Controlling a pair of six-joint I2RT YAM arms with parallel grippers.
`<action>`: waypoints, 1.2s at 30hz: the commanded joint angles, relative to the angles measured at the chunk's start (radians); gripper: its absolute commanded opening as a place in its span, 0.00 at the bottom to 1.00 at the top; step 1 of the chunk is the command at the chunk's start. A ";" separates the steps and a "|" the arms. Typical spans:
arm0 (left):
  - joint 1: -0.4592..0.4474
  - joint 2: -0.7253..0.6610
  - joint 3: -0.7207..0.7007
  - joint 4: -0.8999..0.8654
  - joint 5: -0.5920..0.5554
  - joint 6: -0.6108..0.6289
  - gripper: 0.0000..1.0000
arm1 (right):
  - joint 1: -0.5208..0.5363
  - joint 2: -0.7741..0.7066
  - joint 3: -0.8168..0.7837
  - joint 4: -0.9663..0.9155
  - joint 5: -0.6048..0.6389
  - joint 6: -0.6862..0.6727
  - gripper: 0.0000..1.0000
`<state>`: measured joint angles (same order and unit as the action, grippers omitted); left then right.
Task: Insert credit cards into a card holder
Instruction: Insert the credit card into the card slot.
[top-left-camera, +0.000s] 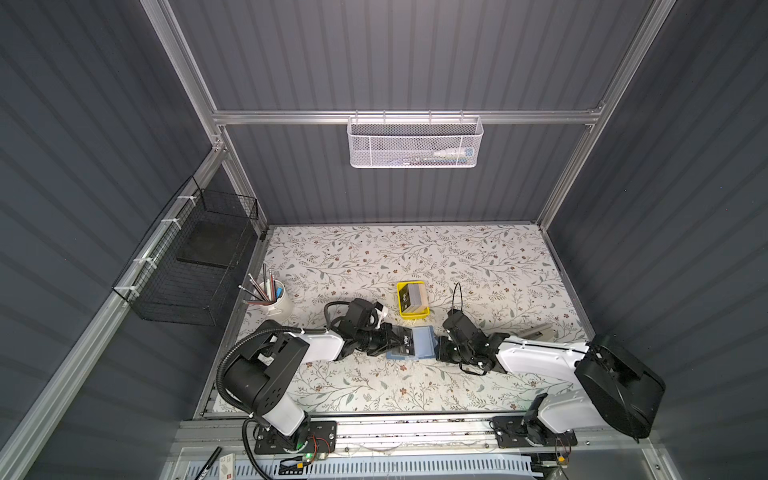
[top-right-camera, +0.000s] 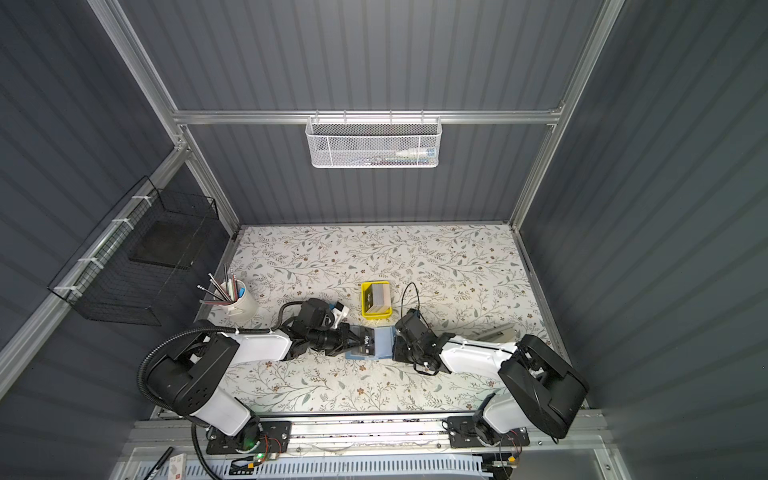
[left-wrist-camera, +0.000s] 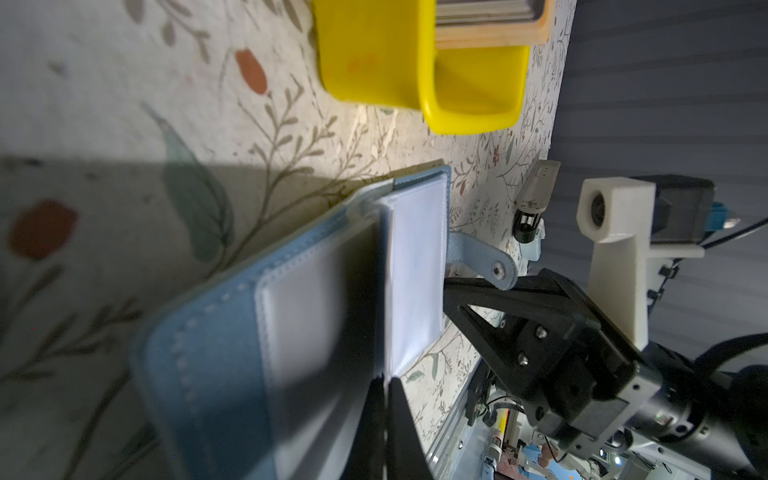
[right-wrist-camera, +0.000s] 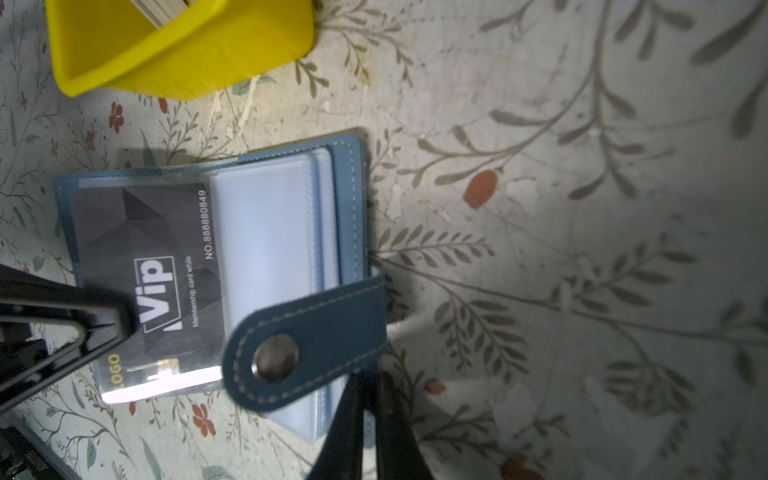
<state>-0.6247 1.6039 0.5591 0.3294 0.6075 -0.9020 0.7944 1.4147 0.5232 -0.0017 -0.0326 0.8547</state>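
left claw (left-wrist-camera: 383, 388) clamping a credit card (right-wrist-camera: 158, 249) over the open card holder (right-wrist-camera: 270, 216) lying on the surface (top-left-camera: 478, 266) | right claw (right-wrist-camera: 370, 390) pinching narrow on holder's strap-side edge | right wrist view showing card's VIP face, left wrist view hiding it | yellow tray (top-left-camera: 405, 314) sitting beyond, carrying stacked cards (top-left-camera: 413, 296)
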 joint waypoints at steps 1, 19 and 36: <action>0.006 0.016 -0.027 -0.016 0.017 -0.008 0.04 | -0.001 0.018 0.013 -0.024 0.013 -0.007 0.11; 0.004 0.051 -0.045 0.071 0.025 -0.052 0.08 | -0.001 0.031 0.014 -0.009 0.002 -0.010 0.11; -0.007 0.023 0.000 -0.078 -0.035 -0.001 0.21 | -0.001 0.028 0.007 0.015 -0.014 -0.023 0.11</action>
<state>-0.6277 1.6455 0.5392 0.3664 0.6132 -0.9405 0.7940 1.4296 0.5251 0.0288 -0.0418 0.8444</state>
